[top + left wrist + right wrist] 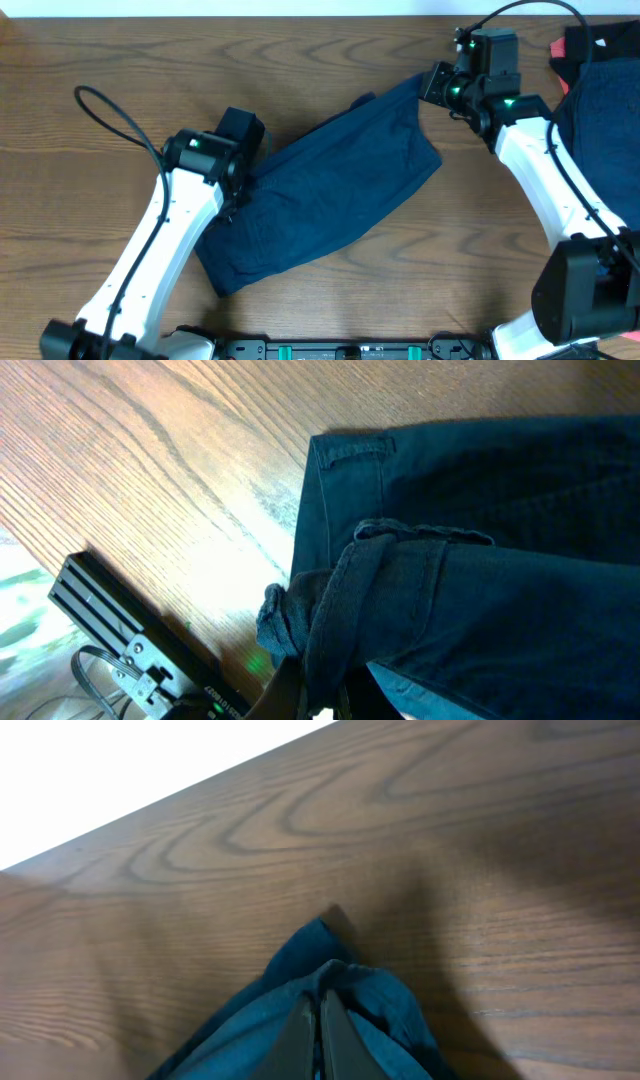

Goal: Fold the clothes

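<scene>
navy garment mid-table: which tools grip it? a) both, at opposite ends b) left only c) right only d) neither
a: the left tool is shut on bunched cloth at one end of the navy garment, and the right tool is shut on the opposite corner.

The right edge cuts off the pile of clothes point(610, 110); the navy garment point(480, 560) buries the left claw point(315, 698)'s fingertips.
</scene>
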Controlling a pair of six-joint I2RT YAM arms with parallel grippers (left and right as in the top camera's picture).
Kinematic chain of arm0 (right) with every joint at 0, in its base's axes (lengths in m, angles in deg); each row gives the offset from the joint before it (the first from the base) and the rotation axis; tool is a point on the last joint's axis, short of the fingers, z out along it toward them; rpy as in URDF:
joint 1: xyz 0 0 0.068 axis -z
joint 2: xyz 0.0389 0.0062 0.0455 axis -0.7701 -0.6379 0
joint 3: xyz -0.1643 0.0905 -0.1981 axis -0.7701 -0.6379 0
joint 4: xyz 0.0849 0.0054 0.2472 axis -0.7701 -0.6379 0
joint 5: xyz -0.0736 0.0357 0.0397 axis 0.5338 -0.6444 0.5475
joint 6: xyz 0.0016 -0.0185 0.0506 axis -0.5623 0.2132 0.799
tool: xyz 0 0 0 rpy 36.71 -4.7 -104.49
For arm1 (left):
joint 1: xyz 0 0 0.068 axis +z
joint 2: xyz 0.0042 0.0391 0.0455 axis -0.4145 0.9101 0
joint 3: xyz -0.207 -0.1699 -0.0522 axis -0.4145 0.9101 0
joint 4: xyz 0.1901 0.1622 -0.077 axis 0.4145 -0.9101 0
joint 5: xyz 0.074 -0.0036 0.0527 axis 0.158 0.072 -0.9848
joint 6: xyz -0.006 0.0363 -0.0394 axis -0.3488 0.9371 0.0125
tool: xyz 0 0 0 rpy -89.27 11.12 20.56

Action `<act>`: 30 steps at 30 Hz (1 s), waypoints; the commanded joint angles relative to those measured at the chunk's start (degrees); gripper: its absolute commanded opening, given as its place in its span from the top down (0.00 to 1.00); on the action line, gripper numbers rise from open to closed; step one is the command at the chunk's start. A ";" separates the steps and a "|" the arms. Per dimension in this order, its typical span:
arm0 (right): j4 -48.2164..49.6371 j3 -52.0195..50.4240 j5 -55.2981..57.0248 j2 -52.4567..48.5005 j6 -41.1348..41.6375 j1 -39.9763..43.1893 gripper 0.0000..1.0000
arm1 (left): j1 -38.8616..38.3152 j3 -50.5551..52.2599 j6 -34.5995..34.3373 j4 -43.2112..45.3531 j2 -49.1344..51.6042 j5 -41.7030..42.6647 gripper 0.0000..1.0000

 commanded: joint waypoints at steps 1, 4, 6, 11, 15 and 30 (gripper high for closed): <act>0.68 0.39 3.96 -2.23 0.44 -0.72 0.99 | 1.29 0.57 1.03 0.44 2.40 -2.19 0.94; 1.75 0.39 3.96 -4.15 0.48 -1.29 0.98 | 1.42 0.57 1.05 2.16 4.57 -2.19 0.94; 2.73 0.39 3.96 -5.35 0.59 -1.53 0.98 | 1.46 0.57 1.03 3.69 5.99 -2.21 0.94; 5.14 0.39 3.93 -7.39 1.70 -2.05 0.98 | 1.97 0.57 1.01 5.81 9.07 -2.21 0.94; 6.14 0.39 3.96 -7.58 1.70 -2.27 0.97 | 3.58 0.57 1.03 6.05 11.39 -2.25 0.94; 6.16 2.86 0.33 -6.73 -0.09 -1.51 0.14 | 12.15 0.20 4.68 6.19 12.57 -2.23 0.20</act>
